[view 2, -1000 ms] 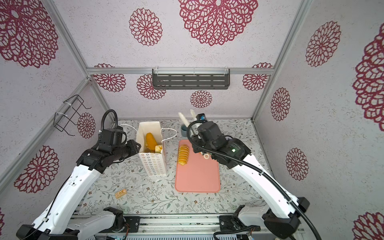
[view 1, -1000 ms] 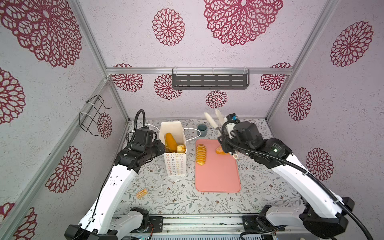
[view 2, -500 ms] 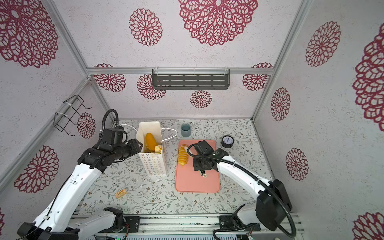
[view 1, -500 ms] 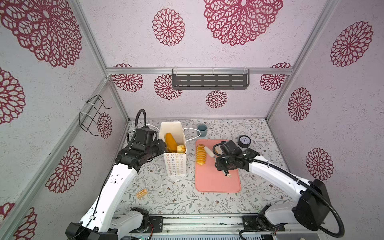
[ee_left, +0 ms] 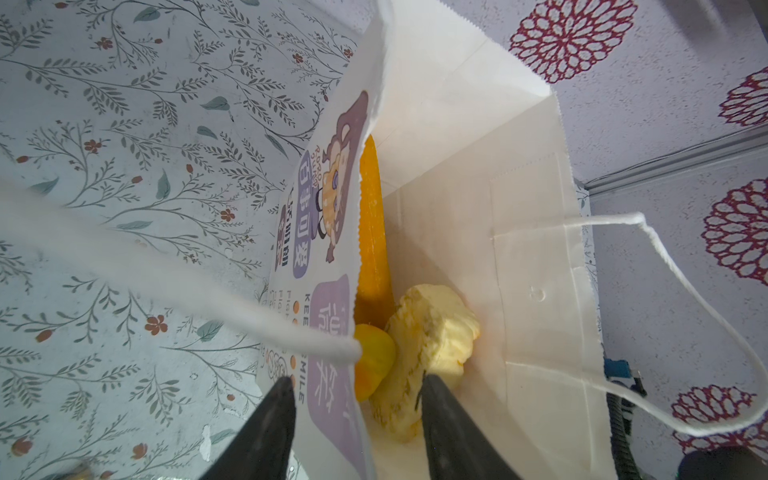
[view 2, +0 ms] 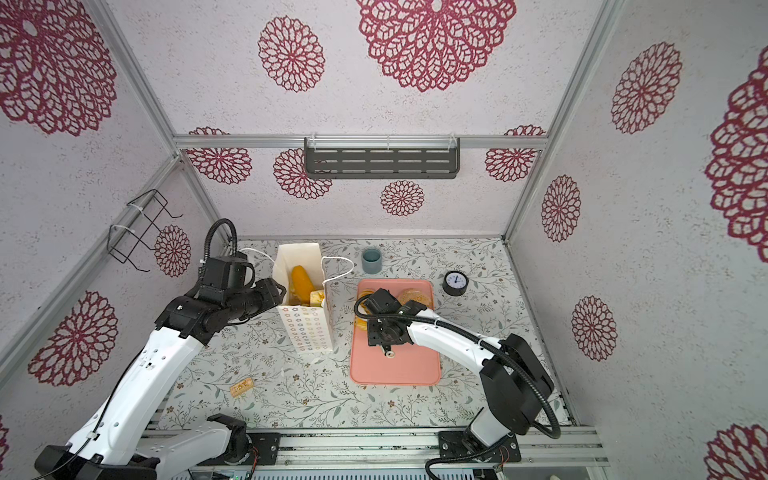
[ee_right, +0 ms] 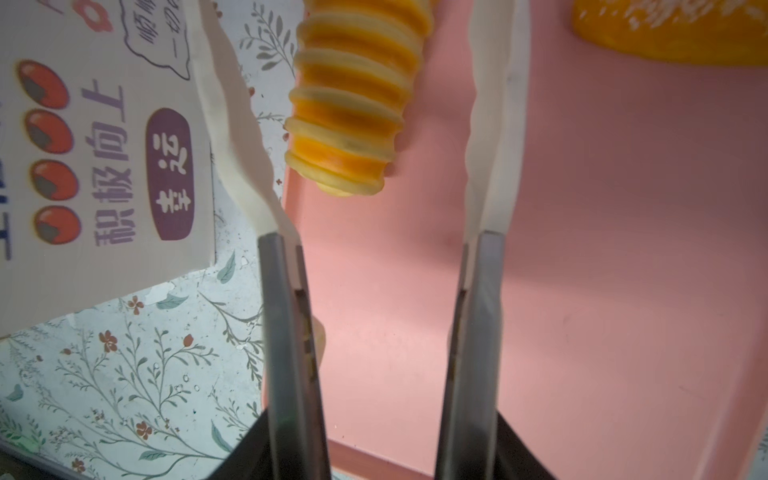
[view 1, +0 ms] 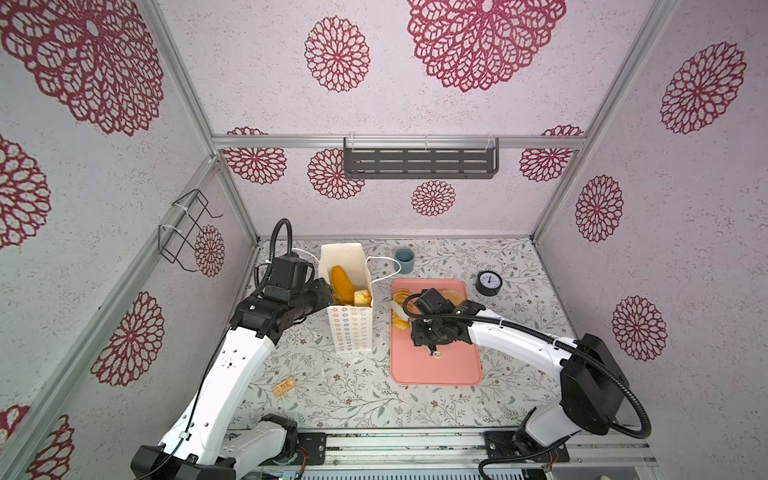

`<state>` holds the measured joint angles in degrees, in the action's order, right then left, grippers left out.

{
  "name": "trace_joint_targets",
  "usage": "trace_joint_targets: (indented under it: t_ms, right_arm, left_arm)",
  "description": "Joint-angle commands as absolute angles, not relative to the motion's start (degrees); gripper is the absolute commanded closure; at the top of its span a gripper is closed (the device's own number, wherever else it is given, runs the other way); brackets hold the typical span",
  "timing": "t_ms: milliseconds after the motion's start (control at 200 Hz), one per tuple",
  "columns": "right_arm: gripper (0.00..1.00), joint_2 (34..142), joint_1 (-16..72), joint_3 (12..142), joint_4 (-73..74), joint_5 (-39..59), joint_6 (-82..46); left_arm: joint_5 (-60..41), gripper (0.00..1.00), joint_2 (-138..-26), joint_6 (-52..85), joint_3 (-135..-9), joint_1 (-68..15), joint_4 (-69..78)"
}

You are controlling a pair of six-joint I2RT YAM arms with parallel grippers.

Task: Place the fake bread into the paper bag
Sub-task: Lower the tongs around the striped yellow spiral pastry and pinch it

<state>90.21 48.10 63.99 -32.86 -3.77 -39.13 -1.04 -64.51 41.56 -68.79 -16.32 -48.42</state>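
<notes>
Right gripper (ee_right: 353,62) open, jaws either side of the ridged loaf (ee_right: 353,104) (only its near end lies between them). Best to reach deeper, then close across the ridges, clear of the pink tray (ee_right: 582,291) beneath. Outside one jaw stands the paper bag (ee_right: 104,145); the left gripper (ee_left: 353,386), jaws apart, straddles its wall, fake bread (ee_left: 374,232) just inside.

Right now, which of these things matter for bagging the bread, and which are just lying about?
Part of the job: paper bag; long roll and pale loaf already inside it; ridged loaf and round bun on the pink tray.
Just lying about: blue-grey cup; small clock; cork-like piece; wall shelf; wire rack.
</notes>
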Motion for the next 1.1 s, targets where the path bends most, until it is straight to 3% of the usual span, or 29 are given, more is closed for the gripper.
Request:
trace_joint_targets:
  t_ms: [0,565,766,1096]
  right_arm:
    - [0.44,90.37,49.16,66.91,-32.92,-7.32,-41.84]
    - [0.45,94.86,51.27,67.83,-33.81,-9.01,-43.96]
    - [0.54,94.73,51.3,66.96,-34.68,-9.74,-43.73]
    - [0.56,90.18,49.7,64.45,-37.41,-12.34,-43.11]
  left_arm:
    - [-1.63,0.48,-63.93,40.83,-68.02,-15.83,-46.56]
    - [-2.37,0.48,-63.77,39.27,-67.27,-15.73,-45.59]
    - [-2.32,0.48,-63.39,39.33,-66.88,-15.63,-45.59]
    - [-2.0,0.48,-62.9,39.37,-66.93,-15.47,-45.86]
